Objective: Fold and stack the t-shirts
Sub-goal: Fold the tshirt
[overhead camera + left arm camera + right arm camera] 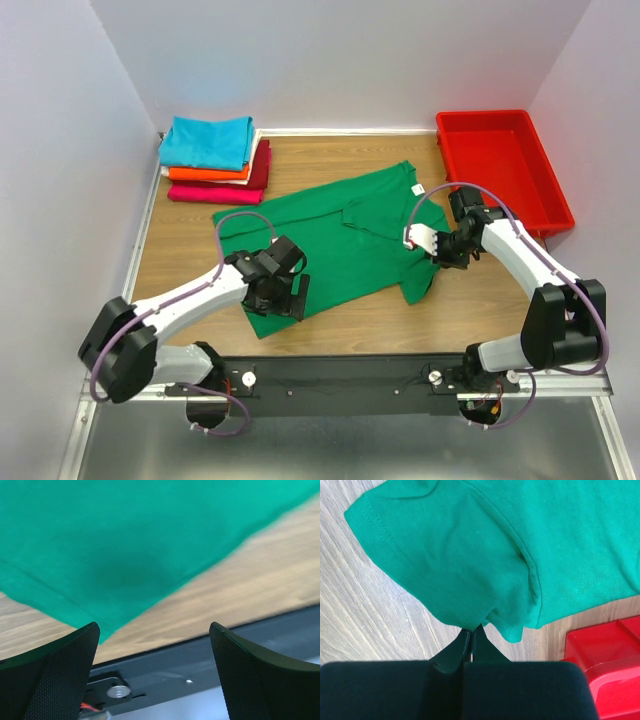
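A large green t-shirt (340, 235) lies spread across the middle of the table, its small white neck label (417, 190) towards the back right. My right gripper (436, 262) is shut, its tips (472, 629) pinching the hem of the shirt's sleeve (445, 555). My left gripper (288, 304) hovers at the shirt's near-left corner (100, 555) and stands wide open (154, 627), with nothing between its fingers. Folded t-shirts are stacked at the back left, a turquoise one (208, 142) on top, then orange (205, 174), dark red (262, 165) and magenta (212, 194).
A red plastic tray (505, 160) stands at the back right, and its corner (600, 660) shows close to my right gripper. The black mounting rail (340, 375) runs along the table's near edge. Grey walls close in the left, back and right sides.
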Controlling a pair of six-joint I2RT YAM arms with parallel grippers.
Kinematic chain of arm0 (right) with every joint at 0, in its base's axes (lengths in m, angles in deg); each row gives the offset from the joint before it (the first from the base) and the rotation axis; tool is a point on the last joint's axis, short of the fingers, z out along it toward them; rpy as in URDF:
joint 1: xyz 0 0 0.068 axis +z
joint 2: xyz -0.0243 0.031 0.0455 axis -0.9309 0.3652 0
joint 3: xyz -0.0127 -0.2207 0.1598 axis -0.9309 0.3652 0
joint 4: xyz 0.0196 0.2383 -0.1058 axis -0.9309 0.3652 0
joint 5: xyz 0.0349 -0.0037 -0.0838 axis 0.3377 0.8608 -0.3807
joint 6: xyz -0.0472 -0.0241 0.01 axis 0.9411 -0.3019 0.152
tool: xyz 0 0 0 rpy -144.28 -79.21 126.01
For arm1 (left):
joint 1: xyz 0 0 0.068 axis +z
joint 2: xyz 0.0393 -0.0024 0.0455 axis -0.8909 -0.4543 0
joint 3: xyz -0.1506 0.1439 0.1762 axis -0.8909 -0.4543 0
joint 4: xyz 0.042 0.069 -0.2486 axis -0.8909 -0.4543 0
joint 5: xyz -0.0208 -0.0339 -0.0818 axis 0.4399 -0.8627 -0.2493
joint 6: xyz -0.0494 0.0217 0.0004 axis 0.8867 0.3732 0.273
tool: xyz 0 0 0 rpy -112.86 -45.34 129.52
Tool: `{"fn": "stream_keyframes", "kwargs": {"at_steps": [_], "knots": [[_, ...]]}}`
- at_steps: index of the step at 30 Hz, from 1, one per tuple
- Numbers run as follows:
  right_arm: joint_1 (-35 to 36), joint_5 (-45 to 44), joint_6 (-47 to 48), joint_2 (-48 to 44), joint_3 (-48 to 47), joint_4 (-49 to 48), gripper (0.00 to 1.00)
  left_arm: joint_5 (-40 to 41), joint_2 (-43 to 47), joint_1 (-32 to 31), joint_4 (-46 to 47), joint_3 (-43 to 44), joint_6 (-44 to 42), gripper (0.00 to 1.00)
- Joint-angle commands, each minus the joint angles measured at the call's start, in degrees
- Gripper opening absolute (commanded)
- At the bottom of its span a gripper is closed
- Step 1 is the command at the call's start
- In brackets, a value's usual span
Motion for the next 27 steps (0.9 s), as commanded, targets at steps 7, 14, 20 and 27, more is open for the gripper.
{"fn": "stream_keyframes", "kwargs": {"at_steps": [7, 14, 20, 27], "knots": [[-0.56, 3.21, -0.98, 1.38, 1.21, -2.91, 0.01, 10.56, -7.13, -0.83, -6.07, 0.31, 2.01, 0.86], [-1.79, 3.29, -0.28, 2.35, 2.44, -4.5, 0.01, 10.12, -9.85, -4.87, -6.43, 0.83, 1.56, 0.86], [-2.41, 3.65, -0.45, 2.61, 2.7, -5.02, 0.01, 9.07, -10.73, -8.74, -6.52, 1.1, 0.69, 0.98], [-2.41, 3.73, -0.98, 2.26, 2.7, -5.03, 0.01, 10.73, -12.05, -8.75, -5.28, 0.49, 0.95, 0.63]]}}
